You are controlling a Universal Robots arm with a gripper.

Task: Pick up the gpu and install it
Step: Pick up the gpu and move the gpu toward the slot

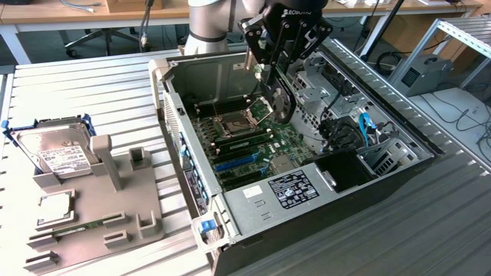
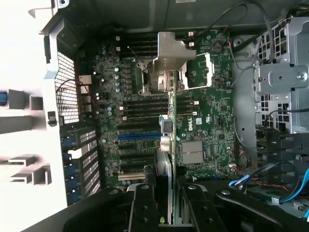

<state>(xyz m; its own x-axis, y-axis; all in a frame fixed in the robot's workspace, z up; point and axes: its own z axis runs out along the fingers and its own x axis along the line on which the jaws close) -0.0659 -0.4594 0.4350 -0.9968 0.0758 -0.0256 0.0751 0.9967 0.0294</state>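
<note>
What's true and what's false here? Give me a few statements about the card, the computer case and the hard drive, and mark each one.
1. The end effector holds the gpu over the motherboard of the computer case. True.
2. The gpu is seated in a slot. False: it hangs upright in the end effector's grip.
3. The hard drive stands in the grey holder beside the case. True.
4. The case is closed. False: its side is open.
</note>
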